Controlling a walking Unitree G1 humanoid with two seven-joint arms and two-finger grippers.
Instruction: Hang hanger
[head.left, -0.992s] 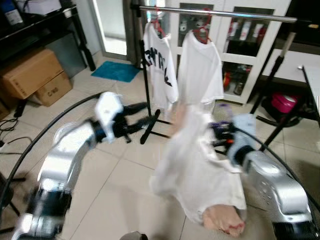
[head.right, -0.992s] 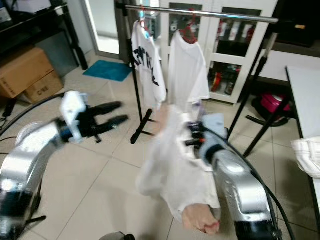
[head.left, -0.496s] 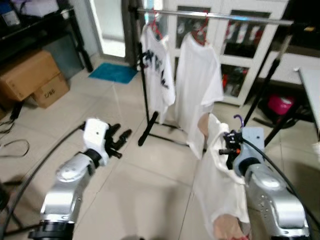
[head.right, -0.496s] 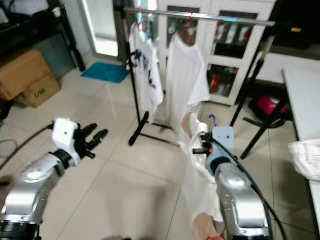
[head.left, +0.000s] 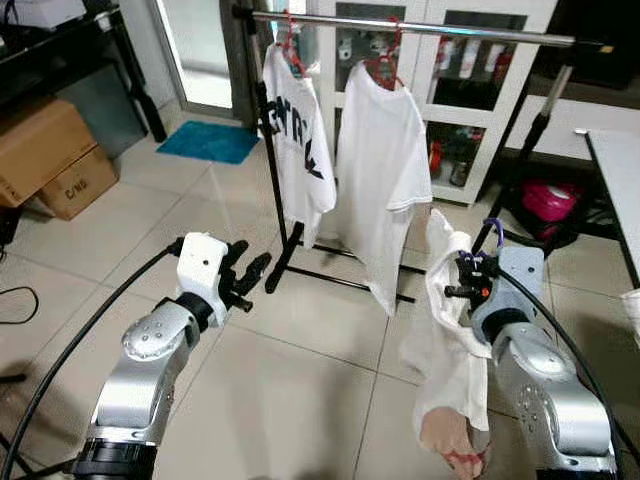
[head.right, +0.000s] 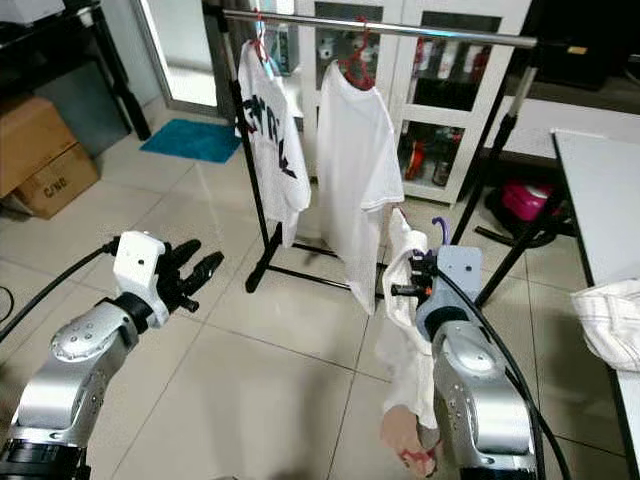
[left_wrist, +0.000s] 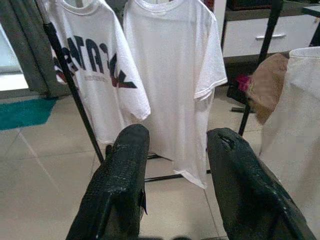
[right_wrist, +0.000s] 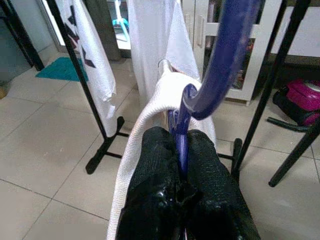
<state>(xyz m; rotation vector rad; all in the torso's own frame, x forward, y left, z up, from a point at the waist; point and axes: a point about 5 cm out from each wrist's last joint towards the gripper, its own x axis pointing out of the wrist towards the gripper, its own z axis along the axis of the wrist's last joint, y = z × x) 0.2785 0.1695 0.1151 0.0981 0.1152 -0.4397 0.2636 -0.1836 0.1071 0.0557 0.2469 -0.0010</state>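
One purple plastic hanger (right_wrist: 200, 95) with a curved hook sits pinched at its neck between the two black fingers of the right pincer (right_wrist: 181, 160), which is clenched on it. From it drapes a white shirt (head.left: 445, 340), hanging limp below the pincer toward the floor, with a tan patch at its lower end. Ahead of and above this pincer runs a silver metal clothes rail (head.left: 420, 27) on black stand legs. Two garments hang there on red hangers: a plain white T-shirt (head.left: 380, 190) nearest the pincer, and beyond it a white T-shirt with black lettering (head.left: 295, 150). The left pincer (left_wrist: 175, 175) is held out well to the side, its fingers released and spread, grasping nothing. Pale beige floor tiles (head.left: 300, 380) lie below both pincers. Behind the rail stands a white glass-door cabinet (head.left: 460, 90). Past the left pincer are a teal mat (head.left: 208, 142) and brown cardboard boxes (head.left: 50, 155). A white counter (head.right: 600, 210) edges in beside the right pincer.
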